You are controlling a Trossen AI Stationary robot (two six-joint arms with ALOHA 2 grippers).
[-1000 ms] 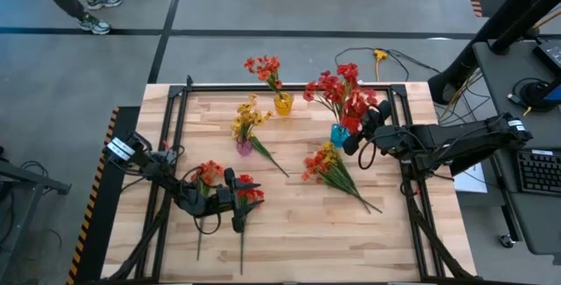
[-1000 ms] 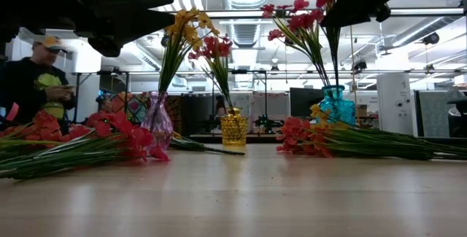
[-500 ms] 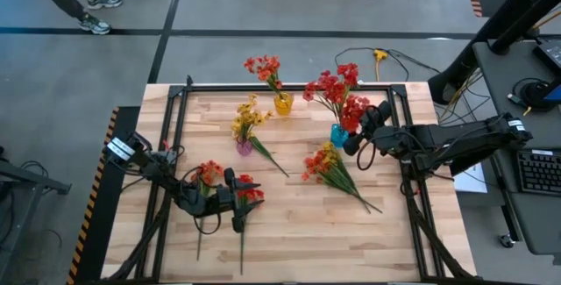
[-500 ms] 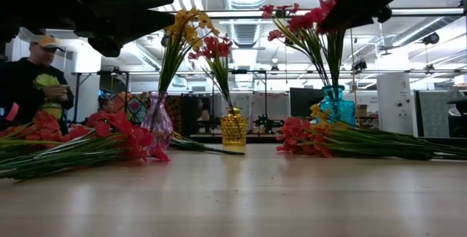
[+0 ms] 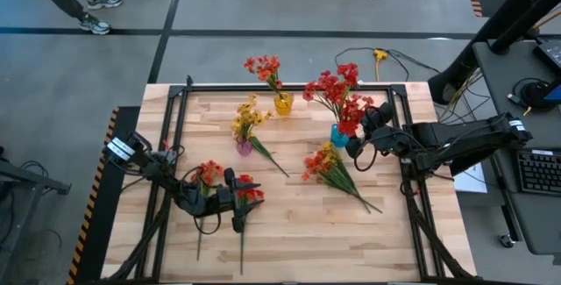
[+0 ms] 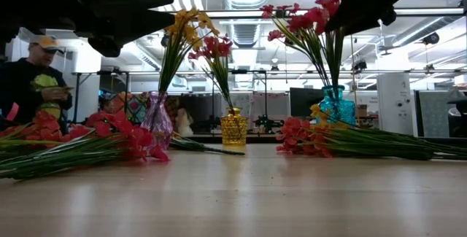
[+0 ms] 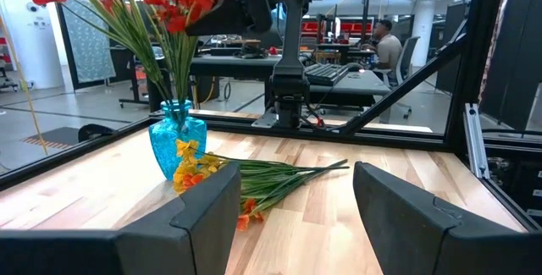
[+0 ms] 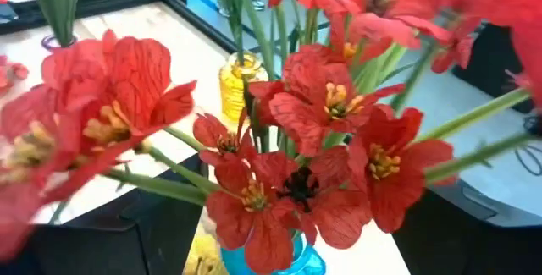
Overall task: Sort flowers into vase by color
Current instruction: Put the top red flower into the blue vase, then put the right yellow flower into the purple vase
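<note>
Right gripper beside blue vase, fingers spread, released, red flowers standing in vase just ahead of them. Left gripper low over surface, fingers apart, grasping nothing; red bunch lies beside them. Yellow-orange bunch lies on surface near blue vase.

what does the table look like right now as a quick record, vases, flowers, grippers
blue vase: holds red flowers
yellow vase: holds a red spray
purple vase: holds yellow flowers
loose bunch: orange and yellow, lying right of centre
loose red flowers: lying near the left gripper
right gripper: open, beside the blue vase
left gripper: open, low over the front left
</note>
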